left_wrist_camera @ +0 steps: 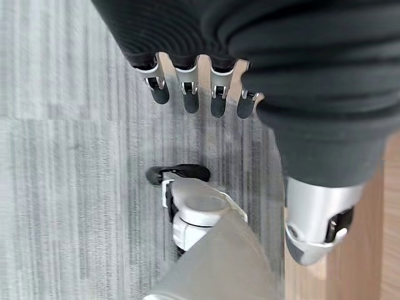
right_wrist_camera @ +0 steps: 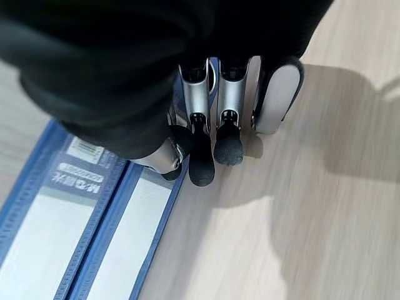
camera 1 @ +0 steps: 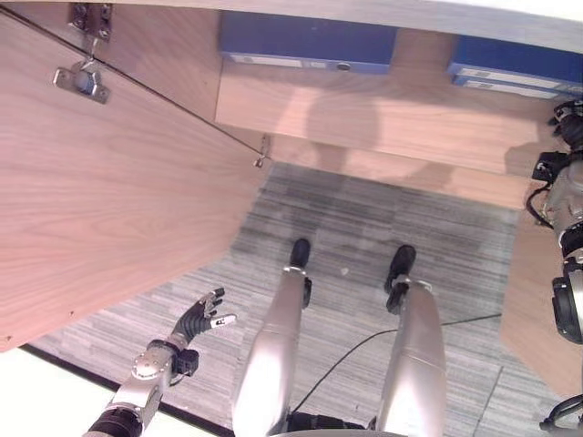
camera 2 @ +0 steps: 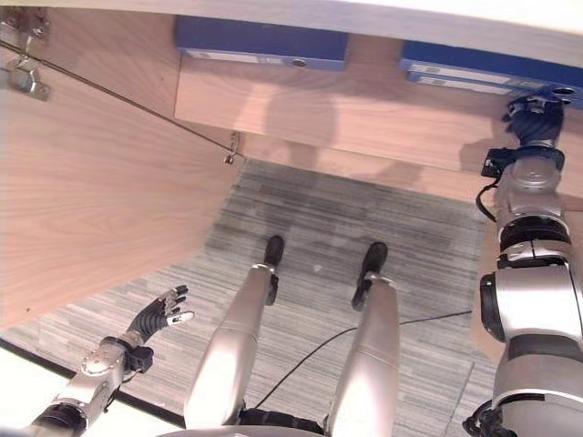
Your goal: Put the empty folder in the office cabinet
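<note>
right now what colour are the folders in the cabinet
Blue folders, clearest in the right wrist view.

A grey striped carpet floor (camera 1: 364, 228) stretches below. Small silver metal hinges (camera 1: 82, 80) are fixed to the inner face of the open door, and its hinged edge runs slantwise.

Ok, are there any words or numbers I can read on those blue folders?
Right blue folder: pale "M&G" print above its white spine label.
Small white sticker on that folder: tiny marks, unreadable.
Left blue folder: nothing readable on its spine strip.
</note>
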Available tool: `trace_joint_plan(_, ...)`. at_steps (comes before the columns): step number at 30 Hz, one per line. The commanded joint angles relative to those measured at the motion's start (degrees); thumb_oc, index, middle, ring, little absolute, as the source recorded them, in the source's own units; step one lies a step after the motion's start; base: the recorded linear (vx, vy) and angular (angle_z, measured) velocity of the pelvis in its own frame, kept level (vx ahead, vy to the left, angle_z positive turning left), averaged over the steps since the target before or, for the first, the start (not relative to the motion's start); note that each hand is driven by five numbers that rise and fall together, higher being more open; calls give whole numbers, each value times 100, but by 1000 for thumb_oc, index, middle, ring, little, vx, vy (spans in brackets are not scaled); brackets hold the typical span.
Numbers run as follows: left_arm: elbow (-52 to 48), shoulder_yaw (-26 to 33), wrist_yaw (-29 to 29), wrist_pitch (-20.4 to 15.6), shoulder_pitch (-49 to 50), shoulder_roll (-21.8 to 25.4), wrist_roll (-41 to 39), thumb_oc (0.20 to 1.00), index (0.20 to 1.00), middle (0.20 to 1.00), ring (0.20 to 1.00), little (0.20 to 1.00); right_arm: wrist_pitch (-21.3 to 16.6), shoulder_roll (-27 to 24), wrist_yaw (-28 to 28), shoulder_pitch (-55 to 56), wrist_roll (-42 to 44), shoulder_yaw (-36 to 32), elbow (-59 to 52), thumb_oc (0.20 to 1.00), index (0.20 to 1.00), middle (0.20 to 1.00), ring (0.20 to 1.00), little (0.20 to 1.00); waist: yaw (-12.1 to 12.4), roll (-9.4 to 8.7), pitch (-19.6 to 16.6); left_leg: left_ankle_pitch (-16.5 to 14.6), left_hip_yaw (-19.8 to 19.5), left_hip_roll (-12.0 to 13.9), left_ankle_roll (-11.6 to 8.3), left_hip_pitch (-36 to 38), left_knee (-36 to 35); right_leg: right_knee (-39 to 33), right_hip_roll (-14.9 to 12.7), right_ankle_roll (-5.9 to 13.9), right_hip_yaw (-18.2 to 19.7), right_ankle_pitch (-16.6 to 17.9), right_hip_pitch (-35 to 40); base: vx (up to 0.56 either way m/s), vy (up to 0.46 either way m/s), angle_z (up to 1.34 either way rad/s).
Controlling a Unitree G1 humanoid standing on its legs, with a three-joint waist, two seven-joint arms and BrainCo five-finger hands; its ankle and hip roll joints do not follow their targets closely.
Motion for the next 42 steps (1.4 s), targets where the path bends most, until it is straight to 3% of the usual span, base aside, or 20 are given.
trace_joint_plan(1,9,-166,-39,-36,406,298,-67,1000,1000,1000,1000,1000,-119,-510,-90,-304,369,149,-69,200,200,200,200,200,-20,65,-177,-110,-249,117,-21,-112,-340,478,-198,336,-39,-976,527,6,3,4)
trace_joint_plan(7,7,-237,-52,-23,415,296,-33,1000,1000,1000,1000,1000,-119,-551,-82,-418,475,258,-132,200,200,200,200,200,-5,48,-189,-102,-275,121,-32,-119,-338,481,-205,344,-57,-986,555,1,-1,1)
trace_joint_plan(12,69,-201,-26,-30,312,181,-1,1000,1000,1000,1000,1000,-293,-246,-2,-50,798,25,-639,200,200,200,200,200,-57,10,-177,-94,-268,125,-33,-112,-348,458,-186,332,-51,-965,569,0,0,0)
trace_joint_plan(15,84,-102,5,-39,279,35,-11,1000,1000,1000,1000,1000,-499,97,9,557,921,-278,-1449,200,200,200,200,200,-122,-37,-143,-65,-269,132,-38,-69,-400,416,-175,333,-57,-934,611,-35,11,1)
trace_joint_plan(16,97,-31,16,-34,278,-36,-8,1000,1000,1000,1000,1000,-590,259,-18,901,930,-459,-1874,200,200,200,200,200,-147,-36,-104,187,-265,123,-33,-84,-543,284,-170,303,-95,-691,587,-104,29,0)
trace_joint_plan(20,196,220,72,-41,264,-356,63,1000,1000,1000,1000,1000,-924,1047,-11,2507,724,-1150,-3569,200,200,200,200,200,-295,-118,-72,270,-280,132,-30,139,-784,83,-116,312,-133,-616,763,-24,4,-5)
trace_joint_plan(22,236,295,78,-41,249,-423,69,1000,1000,1000,1000,1000,-959,1237,18,2851,594,-1236,-3924,200,200,200,200,200,-326,-133,-68,286,-288,133,-30,201,-848,35,-110,310,-153,-591,799,-1,-10,6)
trace_joint_plan(23,329,426,89,-58,222,-529,157,1000,1000,1000,1000,1000,-984,1644,116,3516,353,-1308,-4453,200,200,200,200,200,-384,-164,-77,322,-304,142,-30,341,-1006,-104,-88,325,-180,-531,903,0,0,0)
trace_joint_plan(25,292,521,68,-71,284,-565,229,1000,1000,1000,1000,1000,-976,1987,247,4126,178,-1266,-4913,200,200,200,200,200,-444,-201,-105,395,-309,181,-41,577,-1247,-328,-58,340,-222,-445,1111,0,-5,-5)
trace_joint_plan(29,397,672,25,-57,348,-593,281,1000,1000,1000,1000,1000,-897,2356,572,4859,107,-1029,-5210,200,200,200,200,200,-563,-308,-209,519,-303,260,-67,1085,-1664,-770,-1,367,-294,-267,1550,7,-3,-7)
trace_joint_plan(30,410,705,23,-53,365,-577,277,1000,1000,1000,1000,1000,-842,2401,665,5016,98,-989,-5216,517,517,517,517,517,-587,-331,-231,537,-285,271,-69,1216,-1744,-890,5,366,-324,-226,1675,52,-1,-7)
trace_joint_plan(31,455,750,-12,-30,377,-585,284,1000,1000,1000,1000,1000,-797,2475,772,5166,141,-866,-5155,1000,1000,1000,1000,1000,-617,-378,-276,586,-280,287,-80,1388,-1873,-1054,35,372,-333,-168,1860,49,-10,-11)
trace_joint_plan(37,745,951,-13,29,400,-663,299,1000,1000,1000,1000,1000,-450,2614,1154,5780,-251,-344,-4760,1000,1000,1000,1000,1000,-706,-502,-462,792,-259,374,-138,2187,-2473,-1748,121,409,-444,116,2627,72,-7,-9)
trace_joint_plan(42,1176,1140,33,72,441,-900,340,1000,1000,1000,1000,1000,-108,2811,1251,6259,-961,-65,-3457,1000,1000,1000,1000,1000,-725,-579,-770,919,-282,541,-185,2966,-2981,-2290,199,424,-605,215,3475,95,-6,1)
